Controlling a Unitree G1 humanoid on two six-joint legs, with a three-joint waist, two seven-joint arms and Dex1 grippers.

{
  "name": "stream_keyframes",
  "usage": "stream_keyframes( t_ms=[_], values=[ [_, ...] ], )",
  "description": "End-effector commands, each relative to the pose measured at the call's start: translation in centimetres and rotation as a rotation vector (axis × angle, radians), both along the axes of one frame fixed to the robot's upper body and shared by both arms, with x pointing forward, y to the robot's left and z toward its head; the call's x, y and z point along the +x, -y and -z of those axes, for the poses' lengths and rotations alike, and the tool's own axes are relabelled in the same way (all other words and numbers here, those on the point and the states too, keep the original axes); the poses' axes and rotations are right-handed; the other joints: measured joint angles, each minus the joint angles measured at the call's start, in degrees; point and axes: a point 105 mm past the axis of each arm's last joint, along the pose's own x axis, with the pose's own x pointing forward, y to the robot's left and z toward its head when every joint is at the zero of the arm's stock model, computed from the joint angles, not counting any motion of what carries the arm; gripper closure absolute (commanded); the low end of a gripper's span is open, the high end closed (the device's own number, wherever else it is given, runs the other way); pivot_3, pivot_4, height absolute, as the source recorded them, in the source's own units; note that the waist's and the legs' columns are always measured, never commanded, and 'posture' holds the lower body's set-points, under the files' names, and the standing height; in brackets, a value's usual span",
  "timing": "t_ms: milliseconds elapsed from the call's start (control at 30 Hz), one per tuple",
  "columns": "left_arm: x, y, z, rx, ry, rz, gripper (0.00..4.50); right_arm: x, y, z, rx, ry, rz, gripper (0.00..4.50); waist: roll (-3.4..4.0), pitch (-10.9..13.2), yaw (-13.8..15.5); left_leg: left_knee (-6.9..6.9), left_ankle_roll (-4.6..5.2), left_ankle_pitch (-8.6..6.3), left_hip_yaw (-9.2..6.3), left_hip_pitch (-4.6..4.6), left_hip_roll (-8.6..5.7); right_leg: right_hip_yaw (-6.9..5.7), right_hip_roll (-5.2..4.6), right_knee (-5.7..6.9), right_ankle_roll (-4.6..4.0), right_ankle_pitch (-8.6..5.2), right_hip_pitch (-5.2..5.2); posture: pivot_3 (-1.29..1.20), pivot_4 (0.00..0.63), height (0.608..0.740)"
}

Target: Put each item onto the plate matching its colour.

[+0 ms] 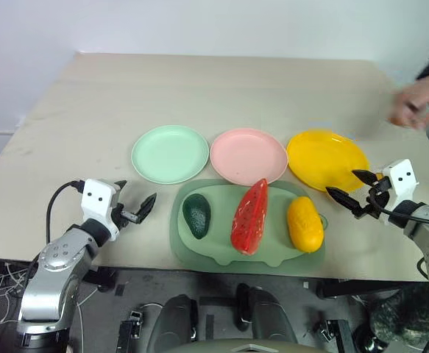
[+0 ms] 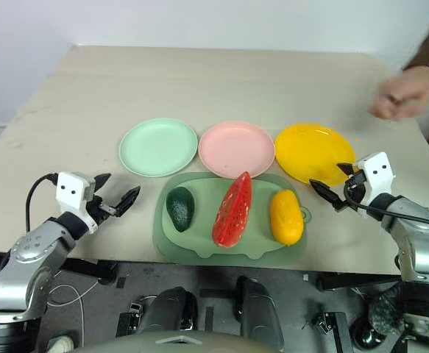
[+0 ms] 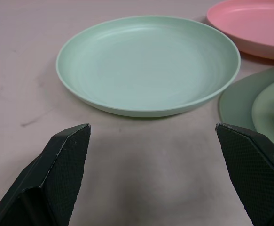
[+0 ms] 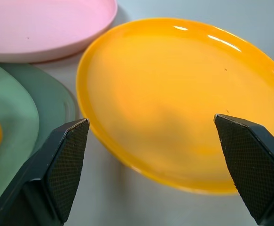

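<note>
Ahead we have a wide stretch of bare table (image 1: 221, 88) beyond the plates, with a person's hand (image 1: 419, 101) hovering over its far right edge. Closer in, the mint green plate (image 1: 170, 153), pink plate (image 1: 248, 156) and yellow plate (image 1: 327, 159) sit in a row, near one another, left to right. Just before them lies the dull-green mat (image 1: 221, 250), close to the table's near edge and touching the pink plate's rim. On it rest the dark green avocado (image 1: 196, 215), the red watermelon wedge (image 1: 250, 217) and the yellow-orange fruit (image 1: 304, 223). Our left gripper (image 1: 135, 200) hangs left of the mat, pointed toward the mint green plate, well apart from the avocado, fingers spread wide and holding nothing. Our right gripper (image 1: 354, 188) hovers at the yellow plate's near edge, just right of the yellow-orange fruit, equally wide and empty.
</note>
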Motion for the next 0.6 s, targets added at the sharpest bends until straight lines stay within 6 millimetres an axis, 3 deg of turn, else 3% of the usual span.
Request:
stream_keyframes(
  t_ms=[33, 600],
  values=[
    [-0.7, 0.6, -0.7, 0.007, 0.031, 0.028, 0.04, 0.3, 0.4, -1.2, -0.026, 0.026, -0.006, 0.0, 0.0, 0.0, 0.0, 0.0, 0.0, 0.0, 0.01, 0.0, 0.0, 0.0, -0.01, 0.0, 0.0, 0.0, 0.0, 0.0, 0.15, 0.74],
    [0.1, -0.7, -0.6, 0.027, 0.031, 0.019, 0.04, -1.3, 0.3, -1.2, -0.037, 0.035, 0.028, 0.0, 0.0, 0.0, 0.0, -0.01, 0.0, 0.0, 0.0, 0.0, 0.0, 0.0, 0.0, 0.0, 0.0, 0.0, -0.01, 0.0, 0.15, 0.74]
  ],
)
